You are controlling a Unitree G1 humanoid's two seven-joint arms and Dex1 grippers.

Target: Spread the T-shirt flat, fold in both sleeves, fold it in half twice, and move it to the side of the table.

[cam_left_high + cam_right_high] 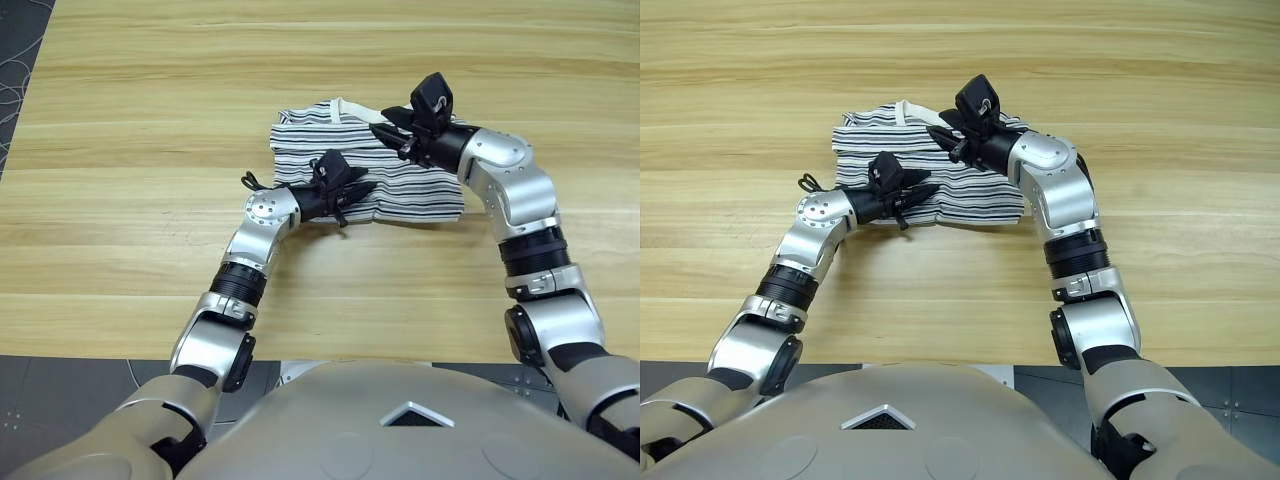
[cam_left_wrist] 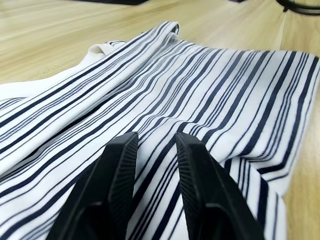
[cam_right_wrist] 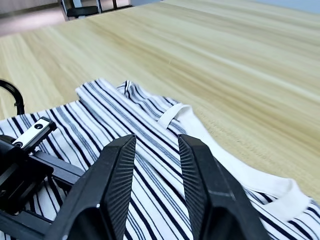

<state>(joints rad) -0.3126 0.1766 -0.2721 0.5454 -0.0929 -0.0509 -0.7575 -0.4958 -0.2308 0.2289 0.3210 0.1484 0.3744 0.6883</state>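
- T-shirt (image 1: 420, 195): it lies in the middle of the table (image 1: 150, 120), white with dark stripes, folded into a rough rectangle that is wider than it is deep.
- Its far edge carries the white collar (image 1: 345, 105). In the right wrist view the collar band (image 3: 250, 185) curves over the bare wood, and a small white loop (image 3: 172, 114) lies on the stripes.
- Its near edge runs almost parallel to the near edge of the table, with a broad strip of wood between them.
- The right edge of the shirt is fairly straight. The left edge is more uneven, and its far left corner looks a little bunched.
- Left gripper (image 1: 365, 190): I see it low over the near left part of the shirt, pointing toward my right. Whether it touches the cloth, I cannot tell.
- In the left wrist view its fingers (image 2: 122, 165) stand slightly apart. The stripes show through the gap and nothing is pinched.
- Right gripper (image 1: 385, 130): it is over the far right part of the shirt, close to the collar, pointing toward my left.
- Its fingers (image 3: 120, 170) are also a little spread, with only the cloth visible beyond the gap.
- The two grippers are near each other but do not touch.
- Open room: much bare wood lies on the left, on the right and on the far side of the shirt.
- The left edge of the table meets the dark floor (image 1: 20, 60) well apart from the shirt.
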